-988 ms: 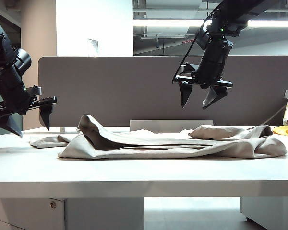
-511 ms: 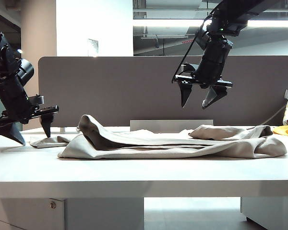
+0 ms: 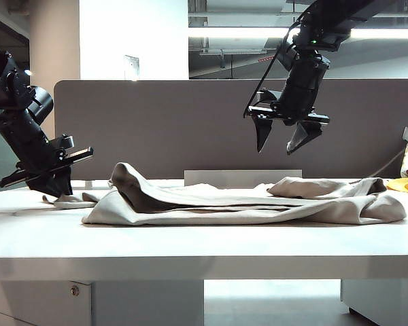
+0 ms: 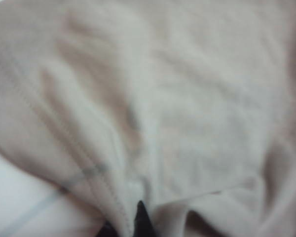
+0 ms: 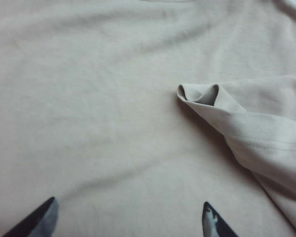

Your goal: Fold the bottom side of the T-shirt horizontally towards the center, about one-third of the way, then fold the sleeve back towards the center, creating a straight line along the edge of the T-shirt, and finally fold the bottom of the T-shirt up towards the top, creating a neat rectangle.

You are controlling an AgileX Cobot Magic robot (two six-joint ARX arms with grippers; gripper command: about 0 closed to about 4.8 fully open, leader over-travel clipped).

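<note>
Beige T-shirt (image 3: 245, 204) end pinched by lowered, tilted left pincer (image 3: 54, 187); right pincer (image 3: 283, 139) raised, spread wide.

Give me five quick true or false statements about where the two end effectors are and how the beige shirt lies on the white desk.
1. The left end effector is down at the end of the beige knit T-shirt and shut on a stitched edge of it. True.
2. The right end effector is shut on a sleeve. False: it hangs open above the T-shirt, holding nothing.
3. The T-shirt lies spread flat in a single layer. False: it is folded over on itself along the white desk.
4. A grey fabric divider panel stands behind the desk. True.
5. The T-shirt hangs over the desk's front edge. False: it lies wholly on the desk.
</note>
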